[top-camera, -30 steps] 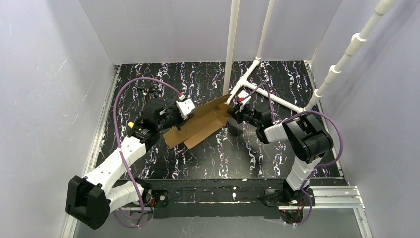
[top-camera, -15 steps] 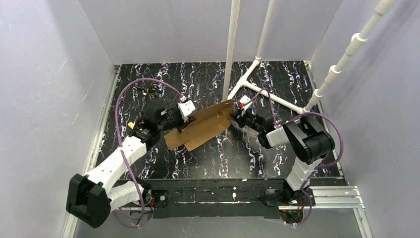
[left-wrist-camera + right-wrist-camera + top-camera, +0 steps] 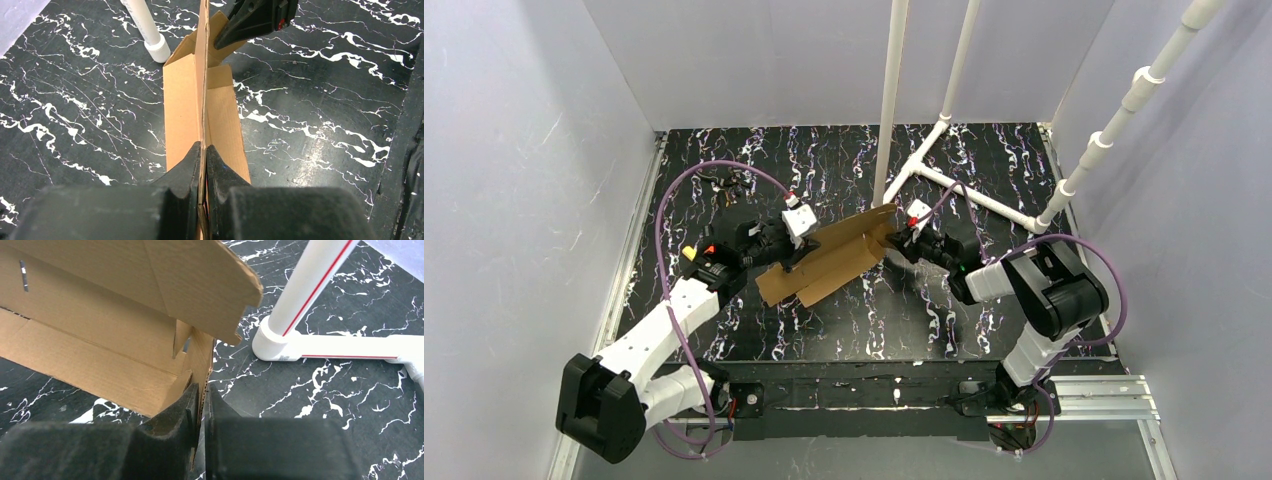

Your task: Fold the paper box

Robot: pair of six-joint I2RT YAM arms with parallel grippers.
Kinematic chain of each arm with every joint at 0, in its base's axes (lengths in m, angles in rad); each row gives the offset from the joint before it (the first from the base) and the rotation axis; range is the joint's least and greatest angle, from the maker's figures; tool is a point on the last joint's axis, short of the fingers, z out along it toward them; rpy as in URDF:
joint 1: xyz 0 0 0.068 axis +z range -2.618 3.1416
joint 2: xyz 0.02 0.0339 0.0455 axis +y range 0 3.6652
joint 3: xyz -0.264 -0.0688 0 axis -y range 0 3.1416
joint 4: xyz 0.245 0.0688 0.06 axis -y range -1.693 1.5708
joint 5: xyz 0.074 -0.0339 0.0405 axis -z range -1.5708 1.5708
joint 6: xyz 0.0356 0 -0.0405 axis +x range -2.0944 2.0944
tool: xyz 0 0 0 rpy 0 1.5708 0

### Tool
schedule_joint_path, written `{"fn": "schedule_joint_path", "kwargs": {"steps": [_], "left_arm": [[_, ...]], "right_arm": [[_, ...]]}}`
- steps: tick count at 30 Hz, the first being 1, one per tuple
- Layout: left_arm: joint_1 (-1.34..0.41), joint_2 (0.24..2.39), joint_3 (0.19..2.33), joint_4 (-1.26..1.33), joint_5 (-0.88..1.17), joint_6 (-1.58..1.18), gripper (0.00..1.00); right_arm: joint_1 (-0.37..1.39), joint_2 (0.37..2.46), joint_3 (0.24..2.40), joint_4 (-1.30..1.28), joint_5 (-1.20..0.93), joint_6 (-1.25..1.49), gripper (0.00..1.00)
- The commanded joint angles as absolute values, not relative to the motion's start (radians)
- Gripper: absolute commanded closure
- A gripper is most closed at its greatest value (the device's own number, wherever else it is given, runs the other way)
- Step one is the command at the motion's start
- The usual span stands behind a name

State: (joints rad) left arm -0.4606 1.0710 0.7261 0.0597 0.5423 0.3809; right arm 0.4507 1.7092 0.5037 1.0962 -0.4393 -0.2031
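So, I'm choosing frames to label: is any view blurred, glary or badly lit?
Top external: evenly lit, sharp, brown cardboard sheet small. Left wrist: left gripper's black fingers soft, cardboard crisp. Right wrist: right gripper's fingers soft, white plastic pipe bright, not glaring.

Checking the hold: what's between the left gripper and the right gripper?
The paper box, pinched by the left gripper and the right gripper; the top view shows it.
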Motion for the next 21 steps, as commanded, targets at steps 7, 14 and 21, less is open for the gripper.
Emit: {"fn": "schedule_joint_path", "kwargs": {"steps": [7,14,21], "left_arm": [[-0.466,1.025,0.682,0.028,0.545,0.334,1.00],[-0.469,1.017,0.671,0.031,0.545,0.324,1.00],[-0.472,1.013,0.669,0.026,0.555,0.333,1.00]], "right_arm": [[0.459,1.648,0.503,1.057,-0.549,-0.246,0.81],[0.460,1.642,0.507,1.006,-0.599,-0.285,0.76],[0.460,1.636,0.519,0.947,-0.666,-0.305,0.65]]}}
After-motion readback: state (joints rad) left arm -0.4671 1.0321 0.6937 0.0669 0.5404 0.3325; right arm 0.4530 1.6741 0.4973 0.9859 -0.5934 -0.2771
